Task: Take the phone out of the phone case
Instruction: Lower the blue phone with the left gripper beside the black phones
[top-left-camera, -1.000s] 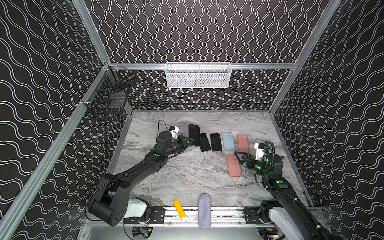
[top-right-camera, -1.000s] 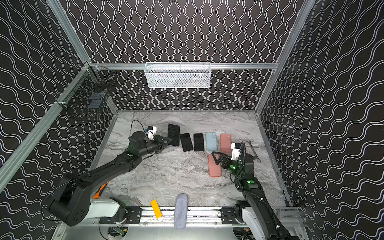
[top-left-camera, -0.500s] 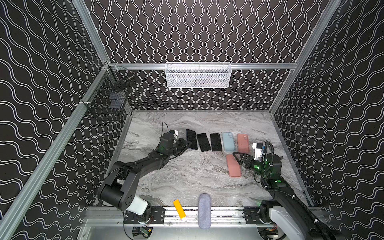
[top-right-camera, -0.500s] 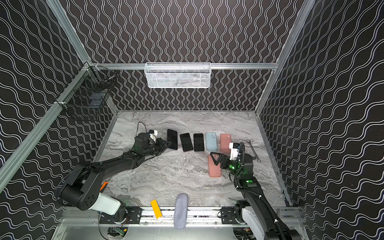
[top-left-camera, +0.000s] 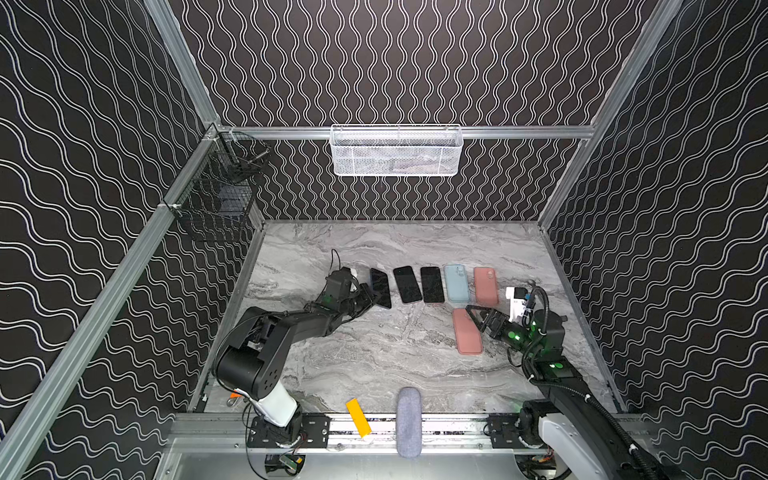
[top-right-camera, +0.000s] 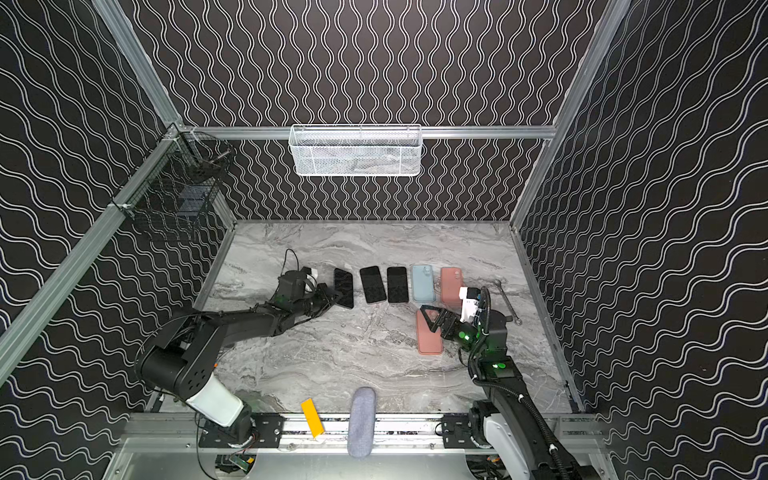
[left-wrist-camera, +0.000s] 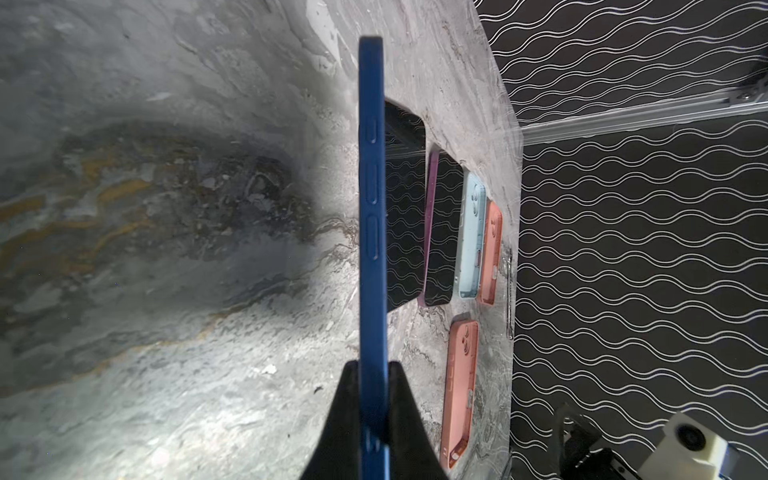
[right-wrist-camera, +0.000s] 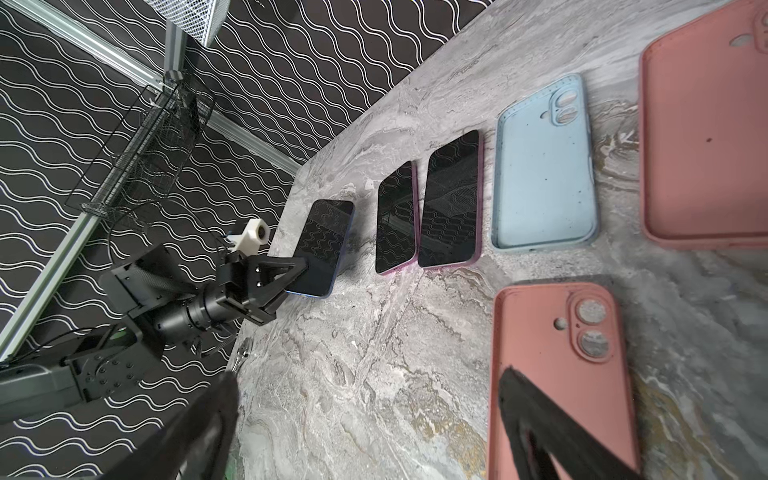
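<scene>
Top views: marble tabletop (top-left-camera: 374, 357), wavy walls (top-left-camera: 395, 62)

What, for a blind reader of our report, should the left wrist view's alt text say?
The left pincer is shut on one end of a bare blue phone, seen edge-on with its side buttons facing the camera. Beyond it on the marble table lie two dark-screened phones, a light blue case and two pink cases.

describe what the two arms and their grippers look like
Both arms are matte black with a white base link: the left arm and the right arm. Each wrist carries a white camera block and a looping black cable; green lights glow on the joints. The left gripper and right gripper have black triangular fingers.
</scene>
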